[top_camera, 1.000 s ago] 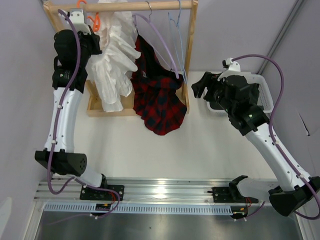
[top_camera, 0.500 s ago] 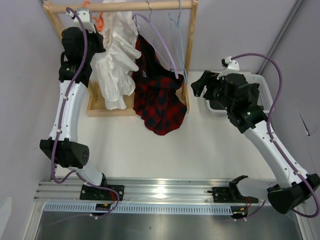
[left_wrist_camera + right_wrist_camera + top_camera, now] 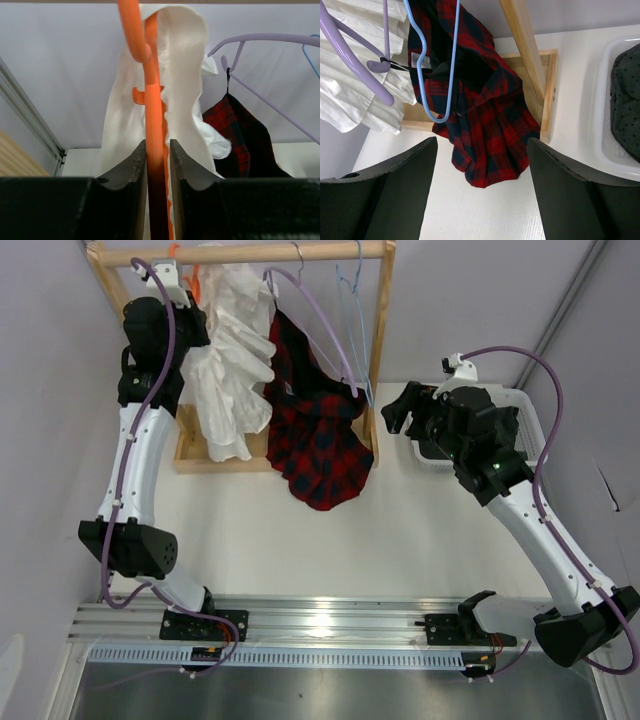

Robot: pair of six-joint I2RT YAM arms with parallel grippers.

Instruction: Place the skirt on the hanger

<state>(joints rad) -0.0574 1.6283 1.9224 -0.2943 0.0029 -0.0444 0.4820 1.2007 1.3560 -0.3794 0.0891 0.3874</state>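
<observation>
**A:** Whereabouts of the skirt (image 3: 235, 360)?

**B:** Hangs on the hanger (image 3: 152, 110), up at the wooden rail (image 3: 300, 251), toward the left end of the rack (image 3: 215, 463) at the desk's (image 3: 300, 530) far left corner. Falls white and ruffled down to the rack's base.

**A:** And the left gripper (image 3: 158, 145)?

**B:** Sits up by the rail's left end, fingers (image 3: 130, 170) close on either side of the hanger's orange stem. Pinching it or just clear of it: impossible to tell.

**A:** Right gripper (image 3: 481, 142)?

**B:** Spread wide, holding nothing. Hovers over the desk's right side, just beside the white basket (image 3: 530, 430), facing the rack.

**A:** Next to the skirt?

**B:** Touches the red-and-black plaid garment (image 3: 320, 440) on its right, slung from a lilac hanger (image 3: 350, 65). Further right, a pale blue hanger (image 3: 447, 75). In the basket, a dark cloth (image 3: 625, 100).
</observation>
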